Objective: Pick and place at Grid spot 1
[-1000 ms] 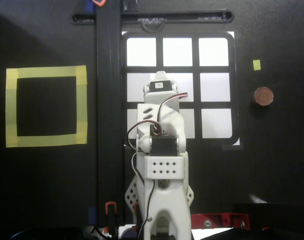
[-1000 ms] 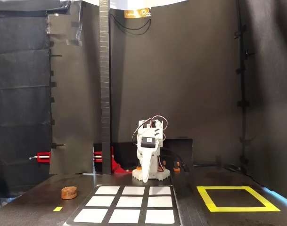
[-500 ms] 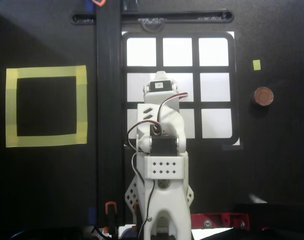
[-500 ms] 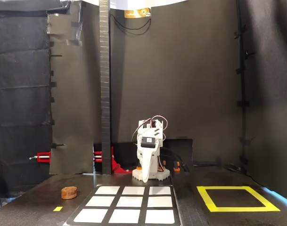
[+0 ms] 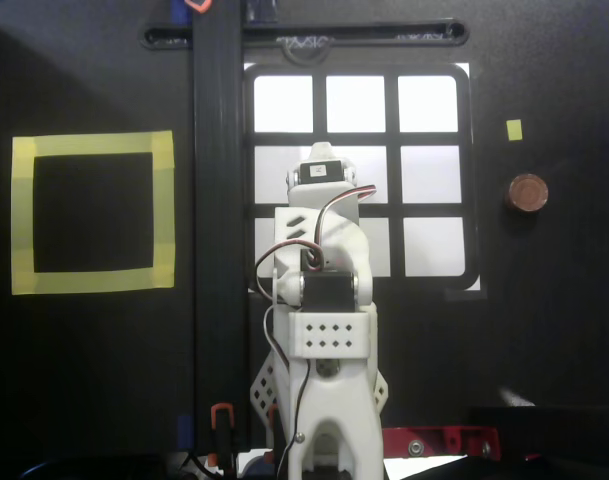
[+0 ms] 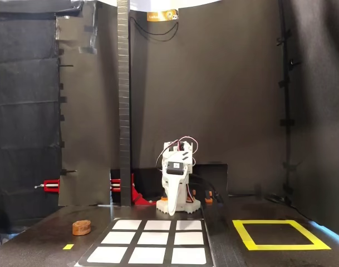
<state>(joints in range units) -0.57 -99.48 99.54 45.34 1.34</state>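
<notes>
Grid spot 1 point(image 5: 283, 104) is the upper-left glowing white cell of the black-framed 3x3 grid point(image 5: 391, 140) in the overhead view. A small brown round piece point(image 5: 528, 192) lies on the black table to the right of the grid; the fixed view shows the piece point(image 6: 81, 227) to the left of the grid. My white arm point(image 5: 324, 250) is folded over the grid's lower-left part. In the fixed view my gripper point(image 6: 171, 211) slants down near the arm's base, shut, with nothing in it. It is far from the brown piece.
A yellow-tape square outline point(image 5: 92, 145) lies left of the grid in the overhead view. A long black bar lies between it and the grid. A small yellow tape mark point(image 5: 514, 129) sits above the brown piece. A red clamp point(image 6: 53, 184) stands at the back.
</notes>
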